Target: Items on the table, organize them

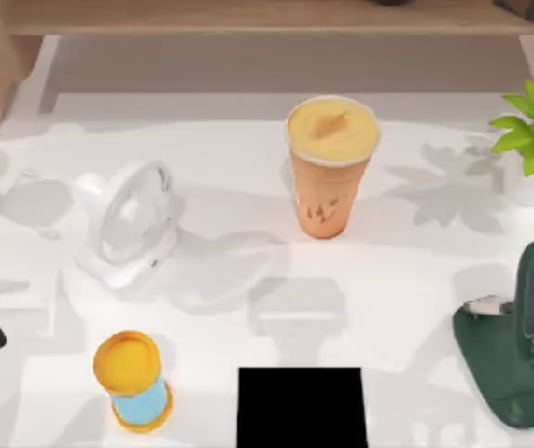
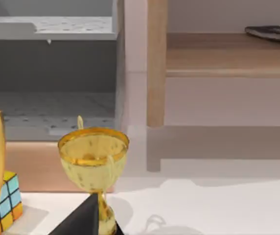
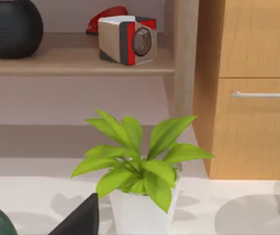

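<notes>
Large plain white tabletop [image 1: 407,280]; landmark is the tall orange drink cup with a domed yellow-orange lid [image 1: 329,168], standing upright, back-centre.
- Flat black rectangle [image 1: 302,408]: well in front of the cup, at the table's near edge.
- Dark green stand with an upright back [image 1: 514,355]: front-right of the cup, well apart. A small pale grey piece [image 1: 486,305] lies on its base; can't tell what it is.
- White round desk fan [image 1: 129,224]: left of the cup, tilted back, apart from it.
- Green leafy plant in a white pot [image 1: 533,140]: right of the cup, at the table's right edge.
- Short light-blue canister with a yellow lid [image 1: 133,381]: front-left of the cup, in front of the fan.
- Gold trophy cup [image 2: 93,156] and a multicoloured puzzle cube [image 2: 5,200]: far left of the cup.

Left gripper [image 2: 83,220]: over the table near the trophy. Open or closed, can't tell.
Right gripper [image 3: 83,218]: near the plant. Same, can't tell.
</notes>
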